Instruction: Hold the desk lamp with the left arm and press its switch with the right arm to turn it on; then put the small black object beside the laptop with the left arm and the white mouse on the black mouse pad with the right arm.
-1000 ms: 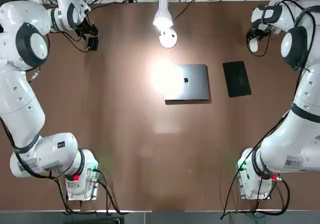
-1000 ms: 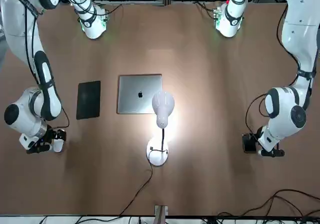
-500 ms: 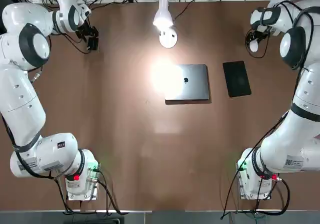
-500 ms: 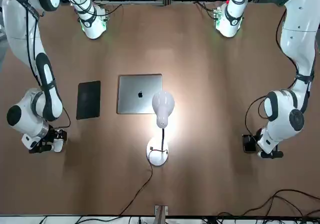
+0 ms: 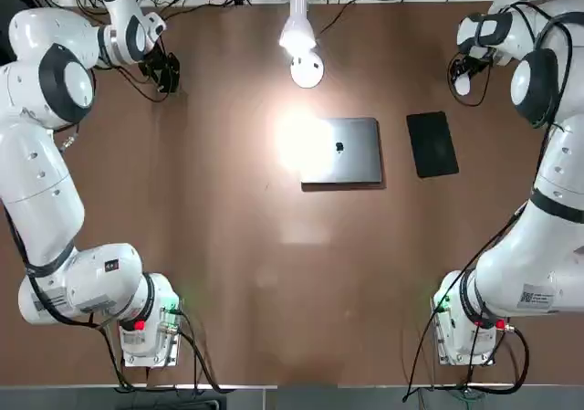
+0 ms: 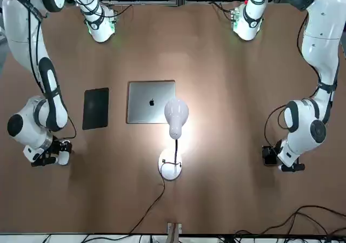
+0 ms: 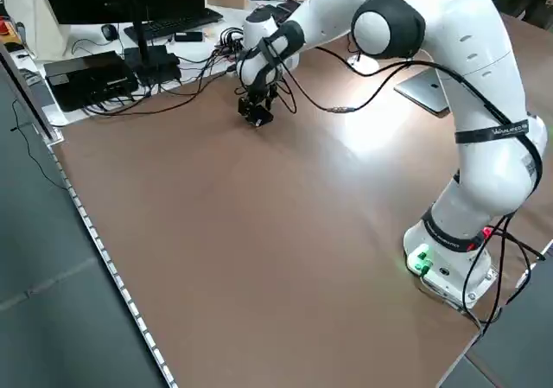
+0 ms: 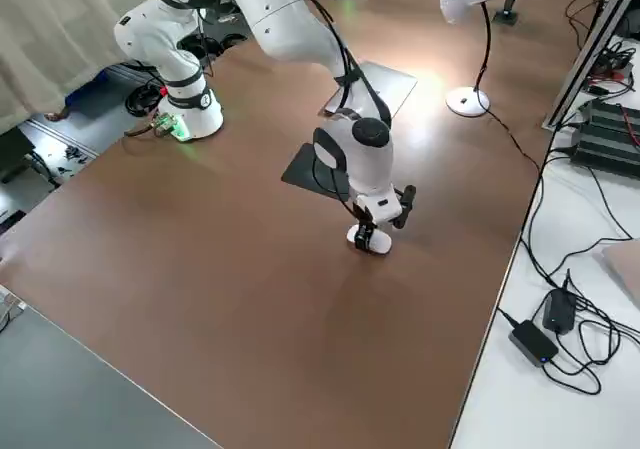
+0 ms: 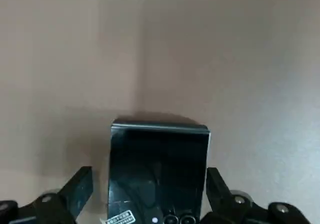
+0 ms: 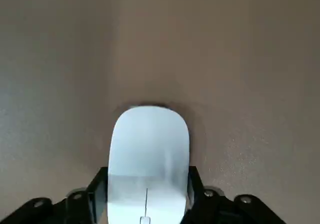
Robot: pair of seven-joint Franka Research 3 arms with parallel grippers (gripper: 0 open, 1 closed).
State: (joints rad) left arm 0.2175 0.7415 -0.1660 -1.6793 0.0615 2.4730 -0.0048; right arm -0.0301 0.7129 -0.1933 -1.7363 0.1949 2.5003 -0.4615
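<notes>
The desk lamp stands lit at the table's far middle, with its cone head (image 5: pixel 297 26) over its round base (image 5: pixel 307 69). The grey laptop (image 5: pixel 342 150) lies at the centre, and the black mouse pad (image 5: pixel 432 143) lies to its right. My left gripper (image 5: pixel 167 70) is at the far left, open, straddling the small black object (image 9: pixel 159 169); a gap shows at only one of its fingers (image 9: pixel 80 189). At the far right, my right gripper (image 5: pixel 464 79) is shut on the white mouse (image 10: pixel 149 164), which rests on the table with both pads against its sides.
The lamp's dark cord (image 6: pixel 154 199) trails from the base to the far edge. Lamp light pools on the table and on the laptop's left part. Cables, a keyboard and black boxes (image 7: pixel 86 77) lie beyond the far edge. Both arm bases (image 5: pixel 146 323) stand at the near edge.
The right gripper's fingers have closed in on the white mouse. The left gripper has shifted slightly over the small black object and stays open.
</notes>
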